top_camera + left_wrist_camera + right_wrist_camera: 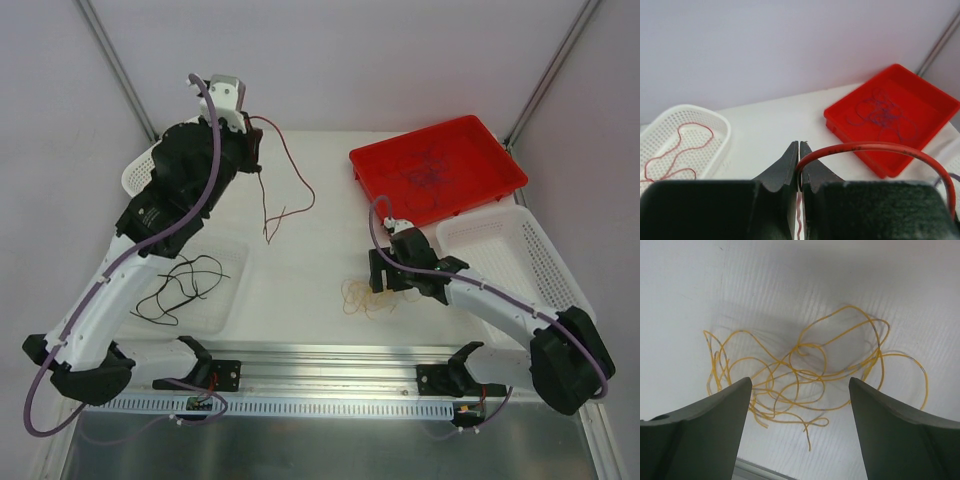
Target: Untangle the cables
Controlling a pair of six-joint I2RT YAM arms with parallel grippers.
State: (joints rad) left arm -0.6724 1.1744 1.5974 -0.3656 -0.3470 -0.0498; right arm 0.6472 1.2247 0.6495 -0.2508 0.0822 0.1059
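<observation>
A red cable [865,146] is gripped between the closed left jaws, which are raised at the far left. From there it hangs downward in the air above the white table [320,250]. A yellow cable [800,371] is spread on the table, mostly left to right, beneath the wide-open right jaws. A purple cable [432,175] is seen in a red tray [410,137], and a black cable [185,285] in a white basket [238,262]. The table is enclosed by pale walls.

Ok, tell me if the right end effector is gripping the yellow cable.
No, the right end effector is open, fingers wide apart above the loose yellow cable.
</observation>
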